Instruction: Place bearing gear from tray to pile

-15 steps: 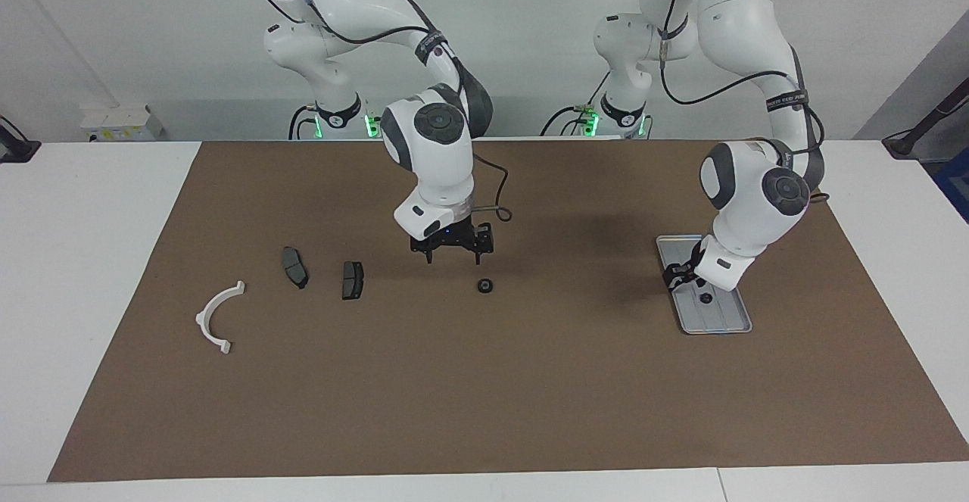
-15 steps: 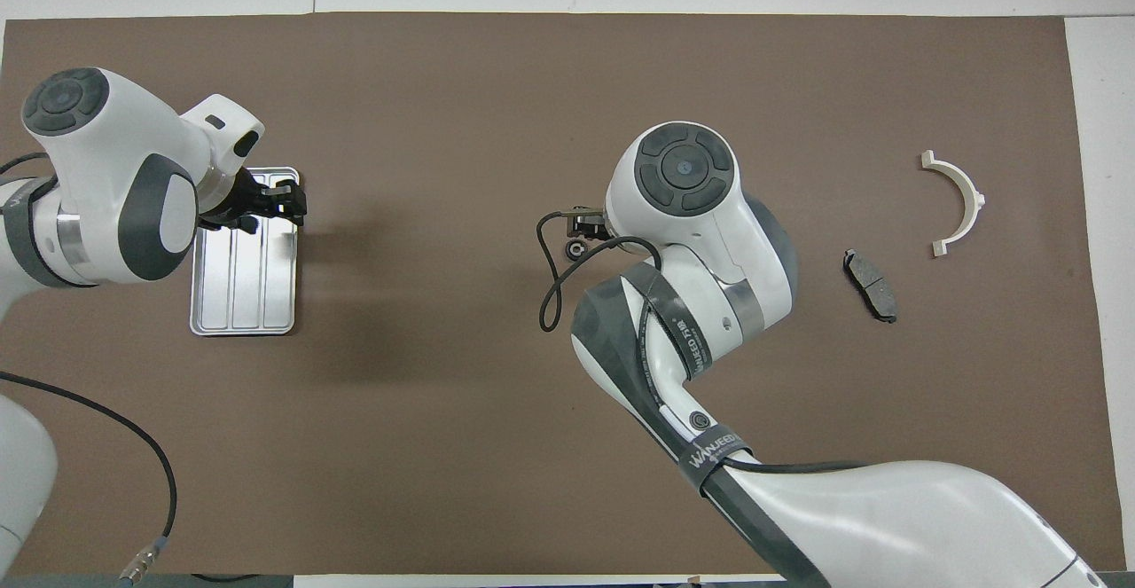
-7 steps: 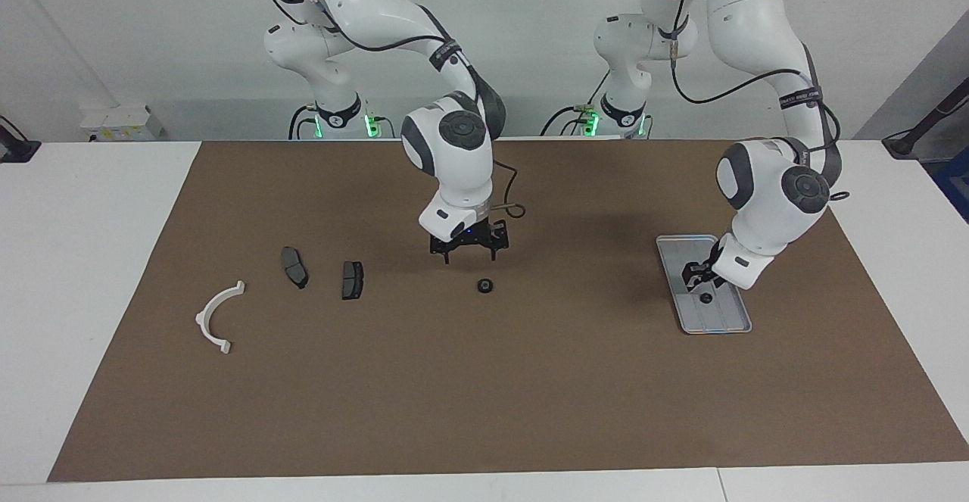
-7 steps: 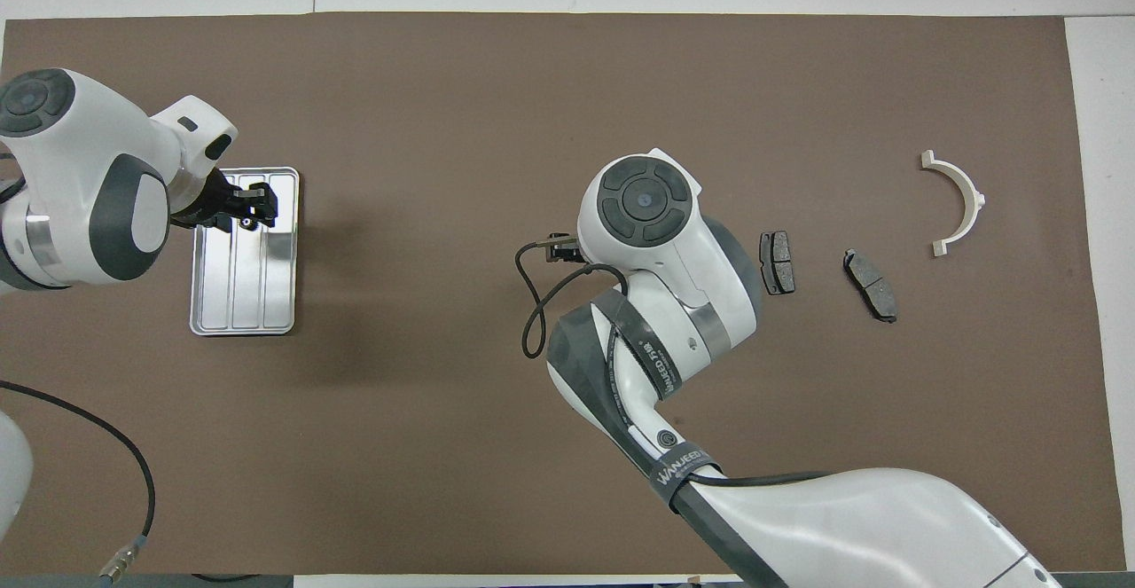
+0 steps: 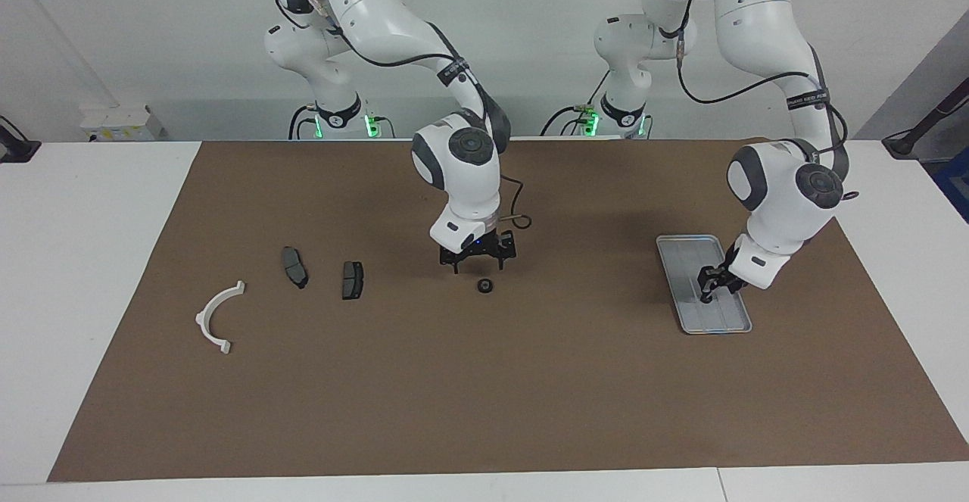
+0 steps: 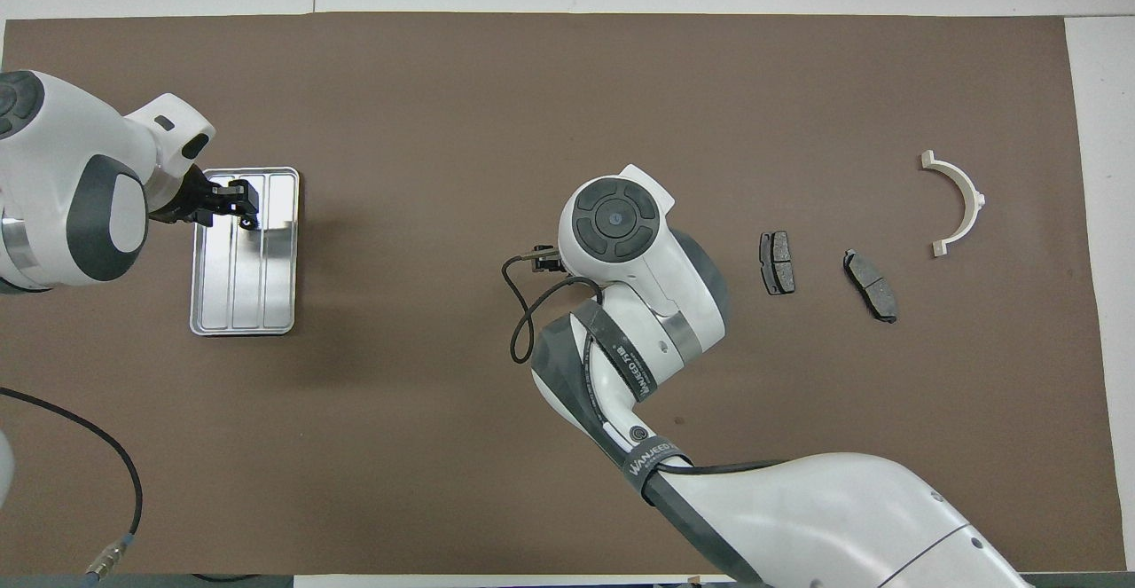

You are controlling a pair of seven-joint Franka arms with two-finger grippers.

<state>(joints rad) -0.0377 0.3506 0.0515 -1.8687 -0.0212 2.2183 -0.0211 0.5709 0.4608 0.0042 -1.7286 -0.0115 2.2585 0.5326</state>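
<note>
Left tool [image 5: 709, 288] is down over the tray [image 5: 685, 252], tips right at the bearing gear [image 6: 249, 224], a small dark ring. I cannot tell if it is clamped yet. The pile [image 5: 216, 320] lies well apart, toward the right arm's end of the table. Right tool [image 5: 478, 261] hangs released over a second gear [image 5: 484, 285] on the mat.

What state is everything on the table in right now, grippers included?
Right gripper: open, empty, hovering over the mat by the loose gear.
Loose gear: lying flat on the mat, untouched.
Left gripper: low over the tray.
Tray: flat on the mat.
Tray gear: at the left gripper's tip; held or resting, unclear.
Brake pads: lying flat, apart.
White bracket: lying flat.
</note>
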